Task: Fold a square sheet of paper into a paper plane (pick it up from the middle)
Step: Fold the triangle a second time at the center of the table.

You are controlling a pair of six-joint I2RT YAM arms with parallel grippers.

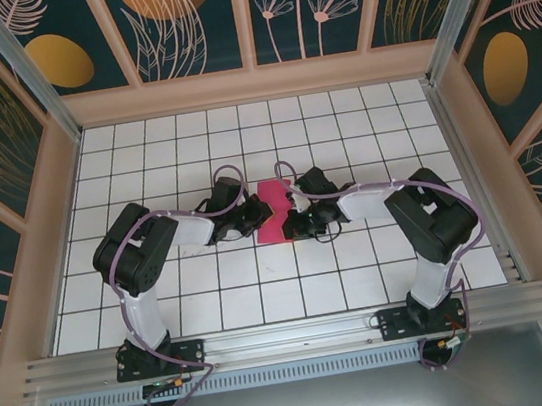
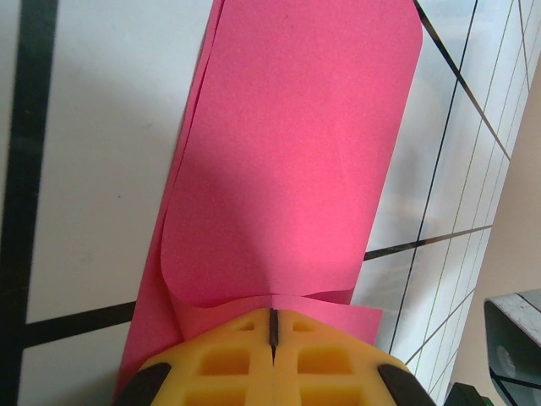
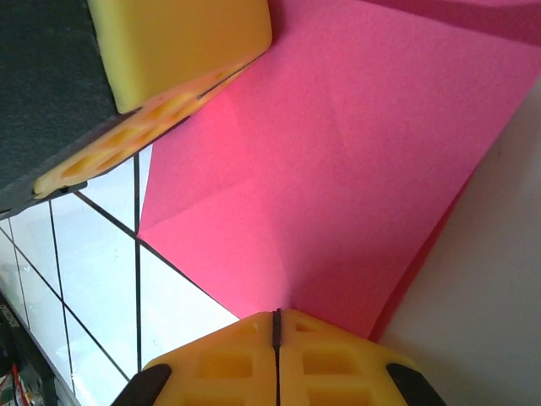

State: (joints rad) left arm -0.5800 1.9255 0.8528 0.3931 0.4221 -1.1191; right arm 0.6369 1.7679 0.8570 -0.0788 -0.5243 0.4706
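Note:
The square sheet of paper (image 1: 273, 206) is magenta-pink and folded over into layers, held just above the middle of the white grid table between both grippers. My left gripper (image 1: 256, 215) comes at it from the left. Its yellow jaws (image 2: 275, 317) are shut on the near edge, where the top layer of the sheet (image 2: 287, 152) curls down to them. My right gripper (image 1: 291, 218) comes from the right. It is shut (image 3: 276, 317) on a corner of the creased sheet (image 3: 338, 169). A left finger (image 3: 177, 42) shows at the top left of the right wrist view. No finished paper plane is in view.
The white tiled table (image 1: 264, 295) has black grid lines and is boxed in by patterned walls (image 1: 8, 199) on three sides. An aluminium rail (image 1: 290, 337) with both arm bases runs along the near edge. Free tiles lie all around the paper.

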